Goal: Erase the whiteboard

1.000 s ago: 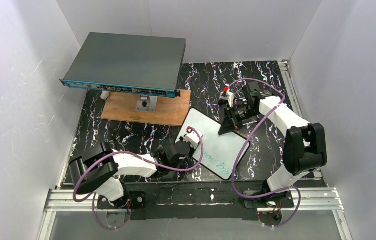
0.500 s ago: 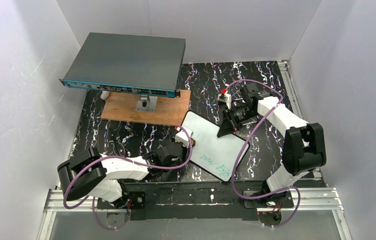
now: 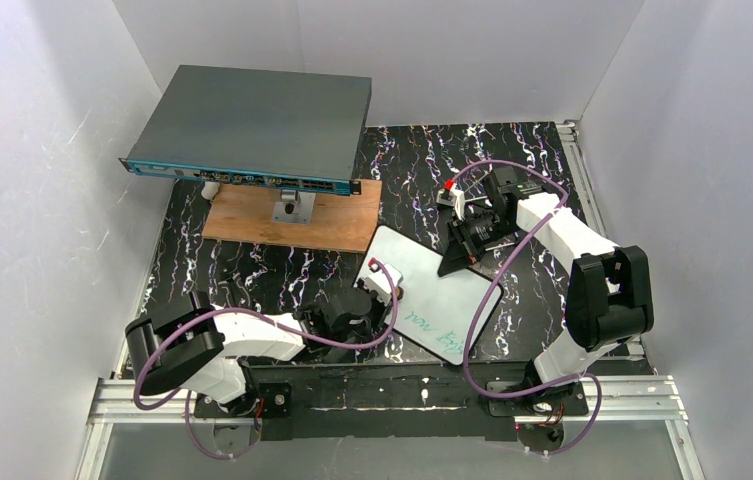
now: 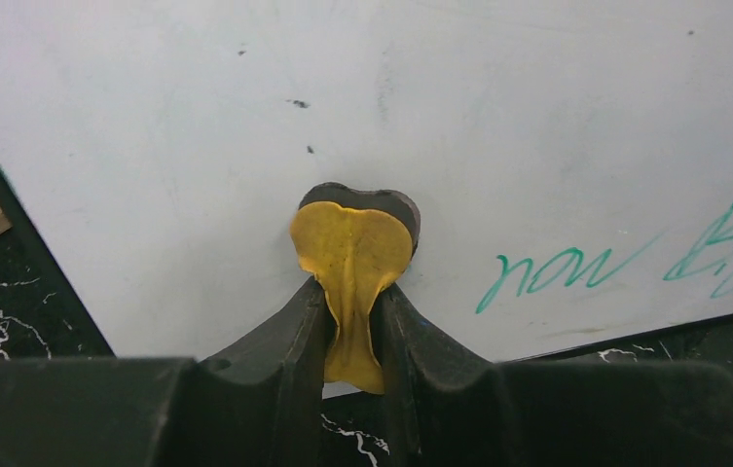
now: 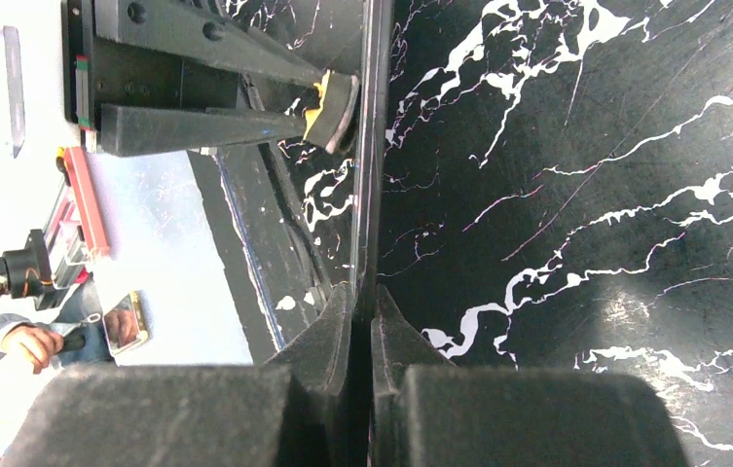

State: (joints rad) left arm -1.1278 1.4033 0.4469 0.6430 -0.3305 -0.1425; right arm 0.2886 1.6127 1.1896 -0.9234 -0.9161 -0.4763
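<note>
Green writing [image 4: 576, 268] marks the whiteboard [image 3: 432, 290] on the black table [image 3: 252, 270], its far edge pinched in the right gripper [image 5: 362, 321], the left gripper [image 4: 352, 297] clamping a yellow pad [image 4: 350, 238] against it beside the words; grey box [image 3: 252, 125] and plank [image 3: 327, 225] stand back-left.

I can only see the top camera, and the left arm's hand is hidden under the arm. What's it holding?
Observer: In the left wrist view the left gripper is shut on a yellow eraser pad, with the pad's end against the whiteboard.
Operator: And what's the other arm doing by that black thing? I can't tell from up here.
Observer: In the right wrist view the right gripper is shut on the whiteboard's thin edge, gripping the board from its side.
</note>
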